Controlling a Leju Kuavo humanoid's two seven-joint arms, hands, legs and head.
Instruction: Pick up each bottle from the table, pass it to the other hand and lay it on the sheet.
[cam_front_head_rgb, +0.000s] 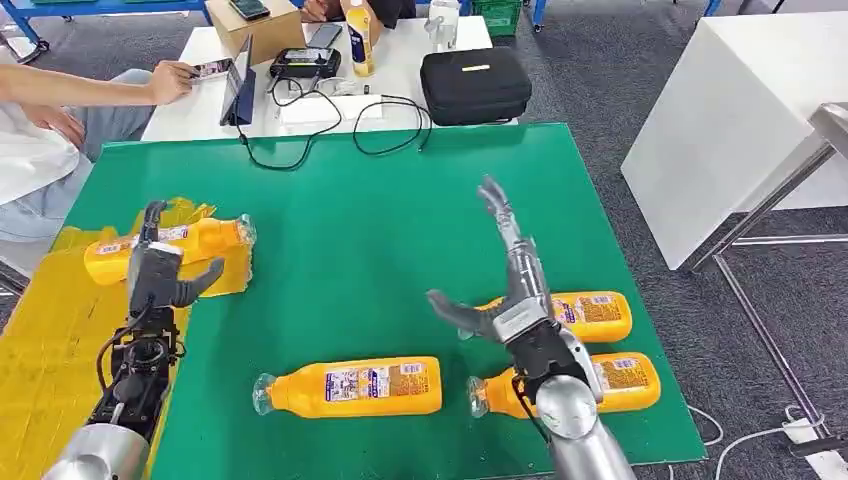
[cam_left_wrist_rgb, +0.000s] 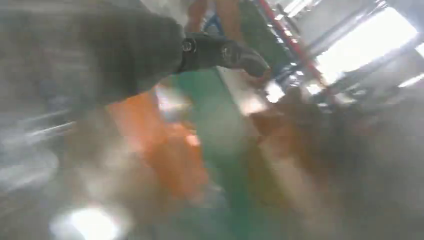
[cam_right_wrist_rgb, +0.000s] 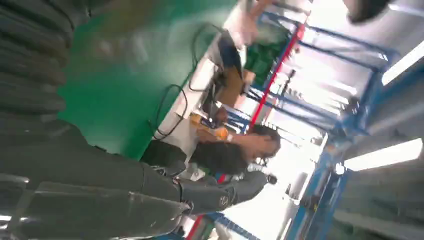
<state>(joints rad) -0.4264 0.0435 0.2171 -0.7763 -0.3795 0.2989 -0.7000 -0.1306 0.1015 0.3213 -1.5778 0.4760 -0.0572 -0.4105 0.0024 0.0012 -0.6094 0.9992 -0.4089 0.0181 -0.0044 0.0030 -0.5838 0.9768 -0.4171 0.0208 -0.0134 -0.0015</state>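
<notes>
Four bottles (cam_front_head_rgb: 357, 388) show from the head; both hands (cam_front_head_rgb: 505, 300) spread, holding nothing.

A robotics lab or workshop is showing: a green test table (cam_front_head_rgb: 400, 230), a far white desk (cam_front_head_rgb: 400, 70) carrying cables, blue metal racks (cam_right_wrist_rgb: 320, 115).

A green-topped table (cam_front_head_rgb: 400, 250) carries three orange bottles lying on their sides near its front edge (cam_front_head_rgb: 350, 387) (cam_front_head_rgb: 570, 315) (cam_front_head_rgb: 590, 385), and a crinkled yellow sheet (cam_front_head_rgb: 50, 340) at its left with a fourth bottle (cam_front_head_rgb: 165, 245) on it.
</notes>
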